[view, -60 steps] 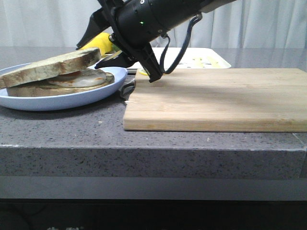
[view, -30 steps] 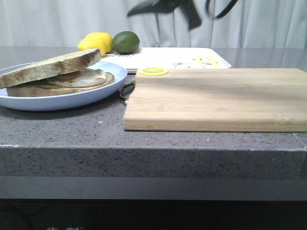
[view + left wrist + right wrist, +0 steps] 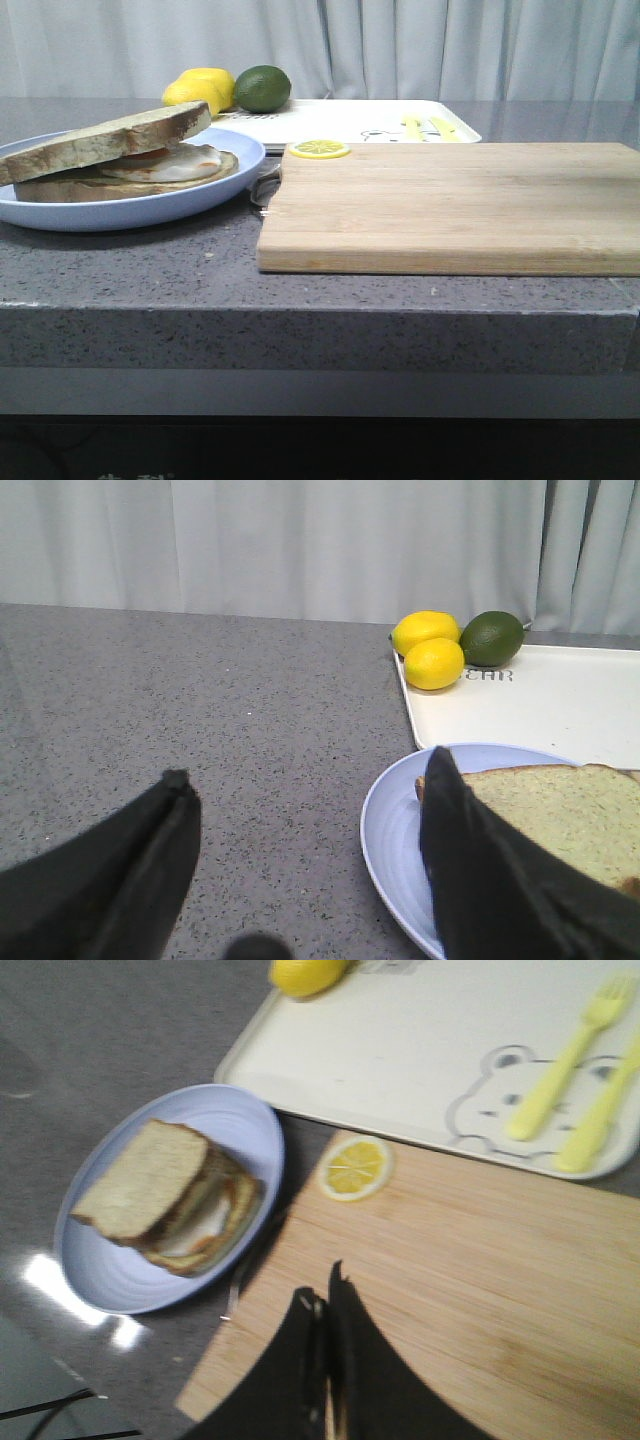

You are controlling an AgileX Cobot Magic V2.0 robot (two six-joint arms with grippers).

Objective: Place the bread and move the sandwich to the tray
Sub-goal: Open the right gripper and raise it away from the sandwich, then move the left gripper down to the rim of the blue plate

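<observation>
Sandwich (image 3: 120, 160) left of board (image 3: 450, 205) (tray (image 3: 340, 118) behind)

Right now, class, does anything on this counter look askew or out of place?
Yes: the top slice of the sandwich sits tilted, propped on the egg and overhanging the lower slice. A lemon slice lies alone at the board's back corner. Nothing looks spilled or damaged.

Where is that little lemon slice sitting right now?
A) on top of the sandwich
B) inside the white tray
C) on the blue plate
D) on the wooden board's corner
D: the lemon slice lies on the far left corner of the wooden board, apart from the blue plate and short of the white tray.
</observation>
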